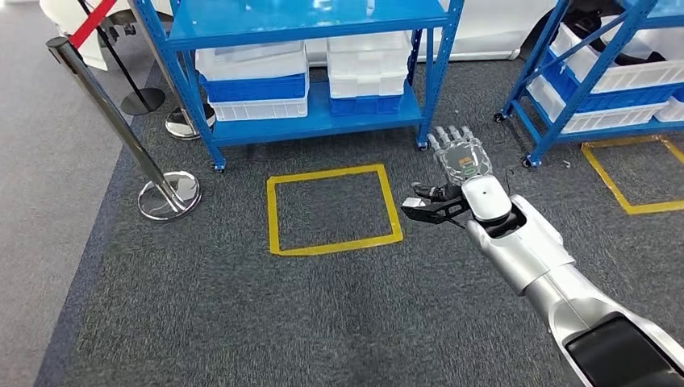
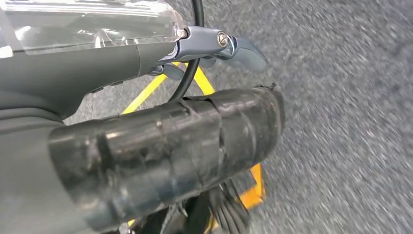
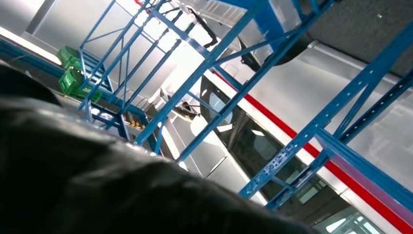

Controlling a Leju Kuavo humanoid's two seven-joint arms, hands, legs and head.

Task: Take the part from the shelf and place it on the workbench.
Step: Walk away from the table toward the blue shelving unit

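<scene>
A blue shelf [image 1: 310, 125] stands ahead on the carpet and carries white and blue bins [image 1: 254, 81]; I cannot make out a part in them. My right hand [image 1: 460, 173] reaches forward over the carpet, short of the shelf, fingers straight, thumb out to the side, holding nothing. The right wrist view has this hand [image 3: 97, 170] as a dark blur beneath blue shelf frames [image 3: 272, 63]. In the left wrist view my left hand [image 2: 160, 131] hangs above the carpet with a finger [image 2: 238, 48] stretched out and nothing in it.
A yellow tape square [image 1: 335, 210] marks the floor before the shelf. A second blue shelf [image 1: 597, 72] with bins stands at the right, another tape mark [image 1: 625, 181] beside it. A metal stanchion [image 1: 165, 193] with a red belt stands at the left.
</scene>
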